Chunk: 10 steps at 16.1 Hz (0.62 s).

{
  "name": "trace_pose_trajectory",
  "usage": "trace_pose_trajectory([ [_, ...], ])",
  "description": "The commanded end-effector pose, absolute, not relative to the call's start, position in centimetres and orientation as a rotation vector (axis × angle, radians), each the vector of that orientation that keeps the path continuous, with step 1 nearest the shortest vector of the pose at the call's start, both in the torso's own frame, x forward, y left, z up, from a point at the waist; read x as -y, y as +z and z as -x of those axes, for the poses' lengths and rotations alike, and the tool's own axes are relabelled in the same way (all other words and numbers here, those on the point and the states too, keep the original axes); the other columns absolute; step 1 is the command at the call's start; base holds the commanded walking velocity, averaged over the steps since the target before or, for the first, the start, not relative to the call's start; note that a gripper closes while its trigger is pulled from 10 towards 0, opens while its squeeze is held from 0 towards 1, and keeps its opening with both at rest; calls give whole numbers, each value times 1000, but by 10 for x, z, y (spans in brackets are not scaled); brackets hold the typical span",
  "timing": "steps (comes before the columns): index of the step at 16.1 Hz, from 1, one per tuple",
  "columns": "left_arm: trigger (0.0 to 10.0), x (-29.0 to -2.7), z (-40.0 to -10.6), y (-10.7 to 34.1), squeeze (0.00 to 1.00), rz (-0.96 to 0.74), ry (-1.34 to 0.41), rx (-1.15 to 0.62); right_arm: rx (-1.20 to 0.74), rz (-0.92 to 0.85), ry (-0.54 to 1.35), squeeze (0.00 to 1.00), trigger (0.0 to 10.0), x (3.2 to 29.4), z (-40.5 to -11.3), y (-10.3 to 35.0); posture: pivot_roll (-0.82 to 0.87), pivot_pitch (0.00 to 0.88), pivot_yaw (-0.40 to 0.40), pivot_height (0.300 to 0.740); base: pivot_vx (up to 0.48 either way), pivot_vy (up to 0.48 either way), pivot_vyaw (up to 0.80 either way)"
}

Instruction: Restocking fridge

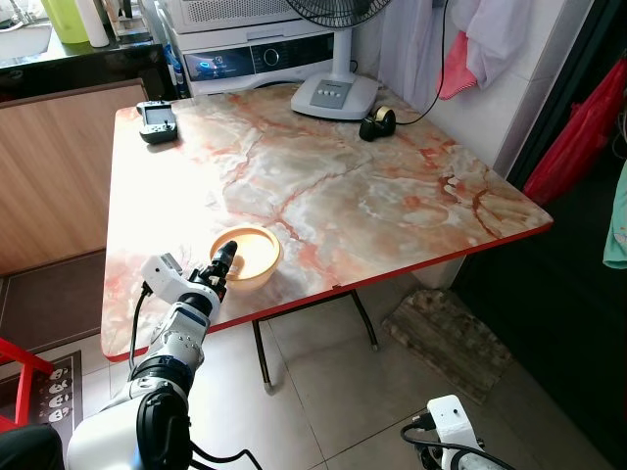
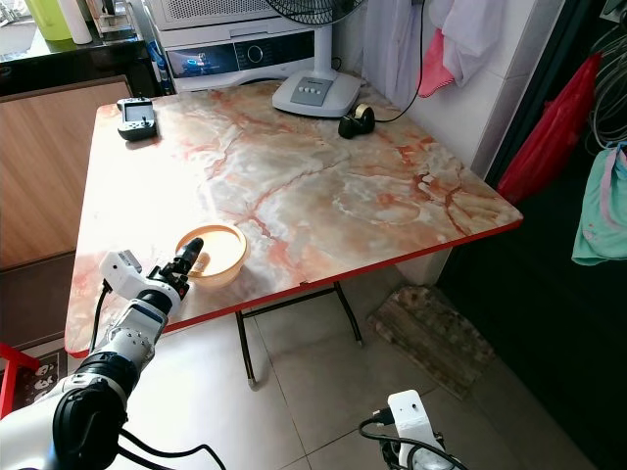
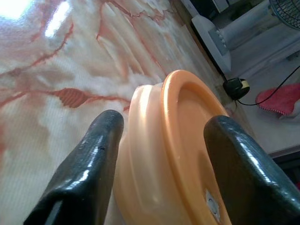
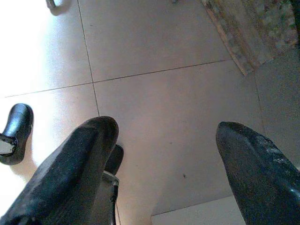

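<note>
Near the table's [image 1: 323, 196] front edge, your left tool [image 3: 161, 154] stood spread around the orange bowl's [image 1: 250, 257] rim; your right tool [image 4: 164, 154] hung spread above floor tiles [image 4: 159, 93].

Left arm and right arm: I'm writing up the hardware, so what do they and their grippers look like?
The left arm has silver segments, black joints, a white wrist block and a black cable. Its left gripper has two glossy black rounded fingers. The right arm shows a white block with black cables; the right gripper has matching black fingers.
</note>
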<state>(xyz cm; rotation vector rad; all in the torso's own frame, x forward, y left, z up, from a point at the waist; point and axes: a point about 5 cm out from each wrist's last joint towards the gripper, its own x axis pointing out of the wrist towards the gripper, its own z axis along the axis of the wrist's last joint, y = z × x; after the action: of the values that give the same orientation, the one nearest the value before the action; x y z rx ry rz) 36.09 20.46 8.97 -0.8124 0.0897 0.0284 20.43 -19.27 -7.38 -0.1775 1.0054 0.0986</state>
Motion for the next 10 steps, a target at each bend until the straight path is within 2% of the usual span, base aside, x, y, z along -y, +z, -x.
trace_pose_trajectory([
  [1, 0, -205, -364, 93, 0, 809, 23, -92, -1009, 193, 104, 0, 10000, 194, -205, -73, 5, 0, -27, 740, 0, 0, 0],
  [10, 0, -203, -360, 87, 0, 765, 21, -124, -1015, 204, 111, 0, 10000, 195, -205, -73, 5, 0, -29, 740, 0, 0, 0],
])
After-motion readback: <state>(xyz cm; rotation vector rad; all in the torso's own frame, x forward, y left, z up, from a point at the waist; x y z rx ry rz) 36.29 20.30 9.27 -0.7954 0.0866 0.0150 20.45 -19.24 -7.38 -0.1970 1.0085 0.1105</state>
